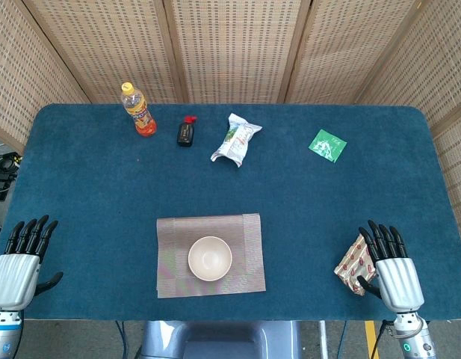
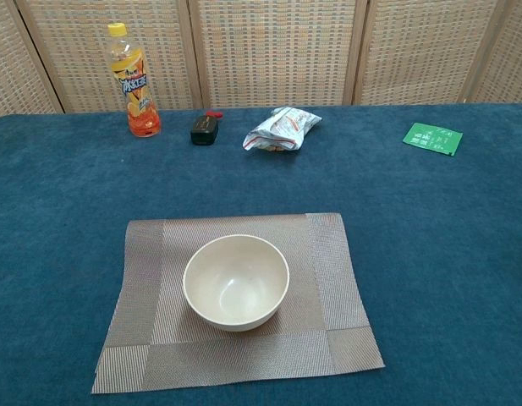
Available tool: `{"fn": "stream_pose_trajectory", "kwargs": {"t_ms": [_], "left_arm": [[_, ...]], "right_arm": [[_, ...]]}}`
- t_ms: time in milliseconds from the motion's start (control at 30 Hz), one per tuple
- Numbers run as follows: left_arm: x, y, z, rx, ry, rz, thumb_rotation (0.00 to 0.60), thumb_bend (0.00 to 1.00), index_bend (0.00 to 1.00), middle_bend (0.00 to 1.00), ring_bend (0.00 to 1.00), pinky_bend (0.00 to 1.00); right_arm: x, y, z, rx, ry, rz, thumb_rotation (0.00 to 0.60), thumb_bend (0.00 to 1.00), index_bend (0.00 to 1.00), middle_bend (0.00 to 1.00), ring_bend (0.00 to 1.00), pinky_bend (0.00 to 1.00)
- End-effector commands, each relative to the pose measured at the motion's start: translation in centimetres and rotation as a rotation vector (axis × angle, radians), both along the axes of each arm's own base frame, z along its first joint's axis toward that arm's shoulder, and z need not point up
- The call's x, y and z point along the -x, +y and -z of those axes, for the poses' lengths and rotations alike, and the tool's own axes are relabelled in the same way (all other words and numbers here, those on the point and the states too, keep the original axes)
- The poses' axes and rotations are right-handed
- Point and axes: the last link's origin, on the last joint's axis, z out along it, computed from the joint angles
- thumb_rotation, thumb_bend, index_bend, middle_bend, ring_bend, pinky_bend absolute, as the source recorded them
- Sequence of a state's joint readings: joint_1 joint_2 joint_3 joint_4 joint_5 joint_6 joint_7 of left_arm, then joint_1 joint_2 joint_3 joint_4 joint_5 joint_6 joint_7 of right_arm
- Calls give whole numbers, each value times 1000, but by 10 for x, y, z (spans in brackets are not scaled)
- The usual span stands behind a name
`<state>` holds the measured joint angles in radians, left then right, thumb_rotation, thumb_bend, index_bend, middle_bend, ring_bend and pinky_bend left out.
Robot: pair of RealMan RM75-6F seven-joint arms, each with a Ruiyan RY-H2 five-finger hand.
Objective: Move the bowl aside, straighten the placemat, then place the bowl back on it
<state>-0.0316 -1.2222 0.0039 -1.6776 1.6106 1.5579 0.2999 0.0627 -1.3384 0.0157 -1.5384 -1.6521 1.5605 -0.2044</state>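
- The bowl point(image 1: 210, 258) sat upright on the placemat point(image 1: 245, 250), about at the mat's centre; both lay close to the near edge of the table point(image 1: 327, 202), roughly midway along it; the mat was skewed, its edges not square with the table's near edge.
- The bowl looked cream, smooth and empty; probably light, rigid and somewhat slippery, perhaps breakable; the rim seemed the surest hold, fingers outside the wall and thumb inside, or a wrap around the sides.
- The placemat looked thin, woven and limp; likely to slide readily on the blue cloth and to buckle if pushed from one edge; flat fingertip pressure near a corner, dragging it round, seemed the better way.
- The left hand point(image 1: 21, 258) hovered near the near left corner, fingers spread, holding nothing; the right hand point(image 1: 391, 265) was near the near right corner, fingers likewise apart and empty, just beside a red-patterned packet point(image 1: 352, 262); whether it touched the packet I could not tell.
- Along the far edge stood an orange bottle point(image 2: 135, 83), well apart from the mat.
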Motion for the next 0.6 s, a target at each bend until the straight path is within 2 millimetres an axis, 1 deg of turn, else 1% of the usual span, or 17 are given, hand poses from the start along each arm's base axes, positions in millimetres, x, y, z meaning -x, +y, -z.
{"fn": "stream_pose_trajectory", "kwargs": {"t_ms": [33, 300, 600], "left_arm": [[0, 0, 0, -1, 0, 0, 600, 52, 0, 0, 0, 0], [-1, -2, -1, -4, -2, 10, 600, 53, 0, 0, 0, 0], [-3, -2, 2, 18, 6, 27, 600, 52, 0, 0, 0, 0]], "right_arm": [[1, 0, 0, 2, 2, 15, 600, 103, 0, 0, 0, 0], [9, -5, -6, 31, -1, 95, 600, 102, 0, 0, 0, 0], [6, -6, -11, 36, -21, 86, 600, 103, 0, 0, 0, 0]]}}
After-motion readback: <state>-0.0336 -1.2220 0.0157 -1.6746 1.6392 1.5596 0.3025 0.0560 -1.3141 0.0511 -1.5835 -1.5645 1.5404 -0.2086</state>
